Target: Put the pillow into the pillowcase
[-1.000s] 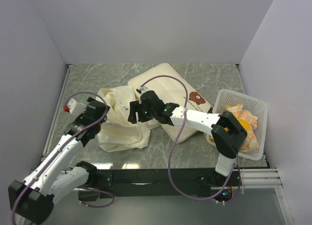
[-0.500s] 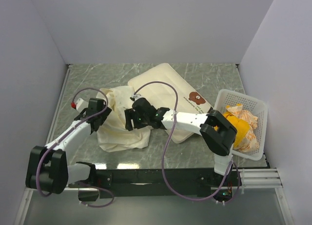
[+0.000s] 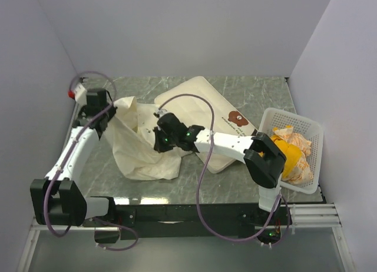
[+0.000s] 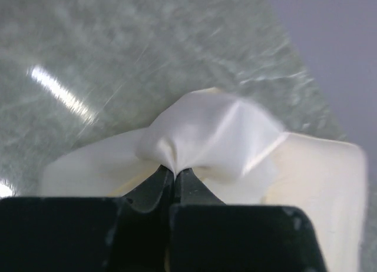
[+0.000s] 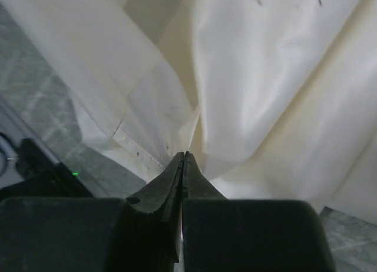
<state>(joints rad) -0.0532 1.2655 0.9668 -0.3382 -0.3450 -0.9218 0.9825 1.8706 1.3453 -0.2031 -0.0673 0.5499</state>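
The pillow [image 3: 200,101], puffy cream with a brown bear print, lies at the back middle of the table. The limp plain pillowcase [image 3: 138,151] is spread to its left, partly over the pillow's near-left edge. My left gripper [image 3: 113,107] is shut on the pillowcase's far-left corner, which it holds raised. In the left wrist view the fabric [image 4: 206,125] bunches right at the closed tips [image 4: 174,171]. My right gripper [image 3: 159,141] is shut on the pillowcase's right side, and a fold of cloth [image 5: 265,78] is pinched at its tips [image 5: 184,155].
A white mesh basket [image 3: 293,113] with crumpled yellow-orange items [image 3: 291,148] stands at the right edge. Grey walls close in the table on the left, back and right. The right arm's purple cable [image 3: 200,98] loops over the pillow.
Both grippers went from open to shut on the pillowcase. The left gripper moved toward the back left, pulling the corner up and stretching the fabric; the right gripper stayed roughly in place.
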